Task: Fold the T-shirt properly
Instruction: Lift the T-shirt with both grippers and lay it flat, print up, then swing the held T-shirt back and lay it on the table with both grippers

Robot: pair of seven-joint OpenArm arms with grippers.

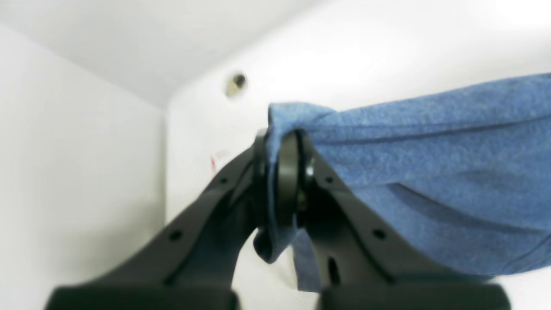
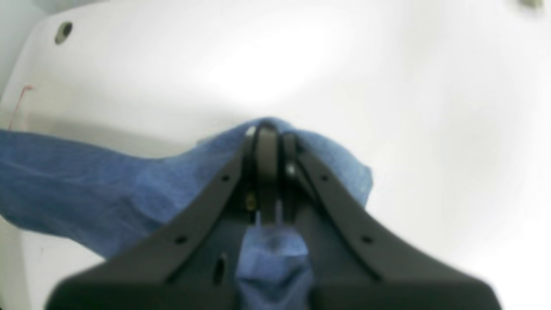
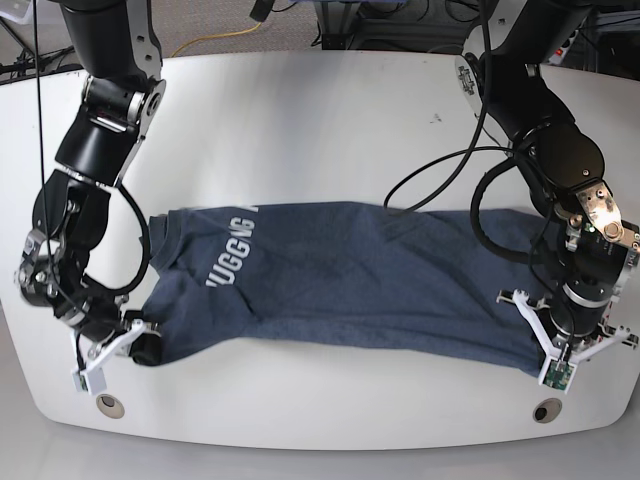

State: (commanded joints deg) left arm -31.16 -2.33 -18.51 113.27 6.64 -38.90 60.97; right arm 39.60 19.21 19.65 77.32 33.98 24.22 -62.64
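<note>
The T-shirt lies lengthwise across the white table, dark blue, with white lettering showing near its left end. In the base view my right gripper pinches the shirt's near-left corner, and my left gripper pinches its near-right corner. Seen from the left wrist, the left gripper is shut on a bunched fold of the T-shirt, which stretches off to the right. From the right wrist, the right gripper is shut on the T-shirt, which trails to the left.
The table's rounded front edge runs just below the shirt, with a hole near each front corner. Black cables loop from the arm on the right down onto the shirt. The floor and more cables lie beyond the far edge.
</note>
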